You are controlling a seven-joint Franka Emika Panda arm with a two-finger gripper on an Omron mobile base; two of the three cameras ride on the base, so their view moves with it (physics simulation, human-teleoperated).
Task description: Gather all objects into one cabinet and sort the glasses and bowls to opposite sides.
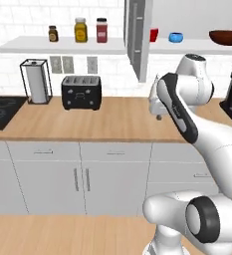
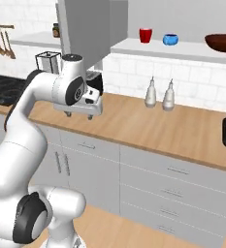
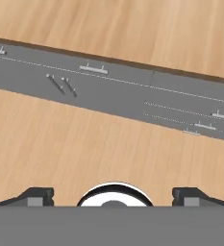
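The red cup (image 2: 145, 35), blue bowl (image 2: 170, 39) and brown bowl (image 2: 222, 42) already share the shelf (image 2: 134, 47); sorting remains, the gripper (image 3: 113, 194) spread empty.

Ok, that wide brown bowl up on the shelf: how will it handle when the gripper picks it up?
The brown bowl looks wide and shallow, so a rim pinch is probably the only grasp, and it may tilt. Its glossy surface suggests it could slip. It sits flat on the shelf board, so it seems unlikely to roll.
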